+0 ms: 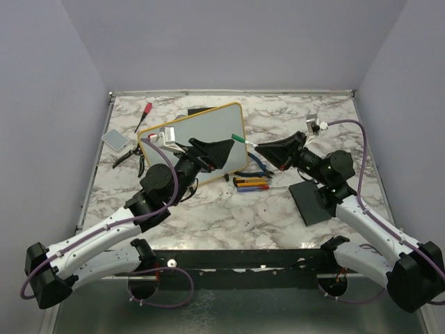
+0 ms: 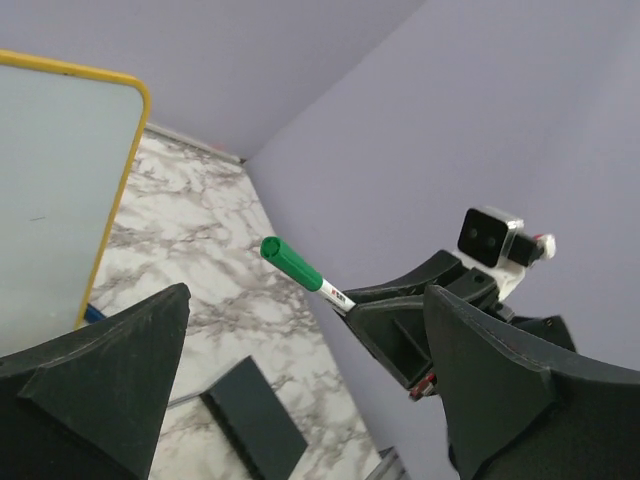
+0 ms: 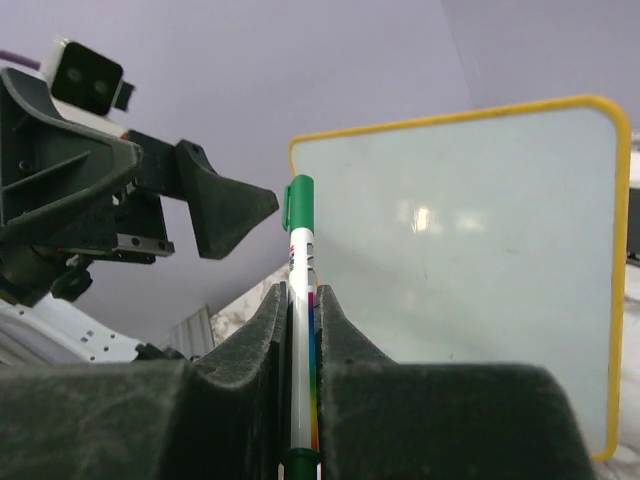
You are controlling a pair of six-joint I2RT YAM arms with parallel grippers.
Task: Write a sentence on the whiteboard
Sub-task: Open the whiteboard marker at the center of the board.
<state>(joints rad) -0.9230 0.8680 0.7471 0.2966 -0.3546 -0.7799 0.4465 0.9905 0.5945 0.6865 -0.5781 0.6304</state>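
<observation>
The whiteboard (image 1: 182,132), white with a yellow frame, stands tilted at the back left of the marble table (image 1: 229,216). Its face (image 3: 470,260) looks blank in the right wrist view, and the sentence is out of view. My right gripper (image 3: 301,300) is shut on a white marker (image 3: 300,260) whose green cap (image 1: 238,138) points toward the board. My left gripper (image 1: 221,149) hovers in front of the board, open. Its fingers (image 2: 100,380) stand wide apart with nothing between them. The marker (image 2: 295,265) hangs just beyond them, apart from both.
A flat black pad (image 1: 314,200) lies under the right arm. Several pens and small tools (image 1: 252,183) and blue-handled pliers (image 1: 257,167) lie mid-table. A red-handled tool (image 1: 144,115), a grey pad (image 1: 115,139) and black pliers (image 1: 128,156) lie left of the board.
</observation>
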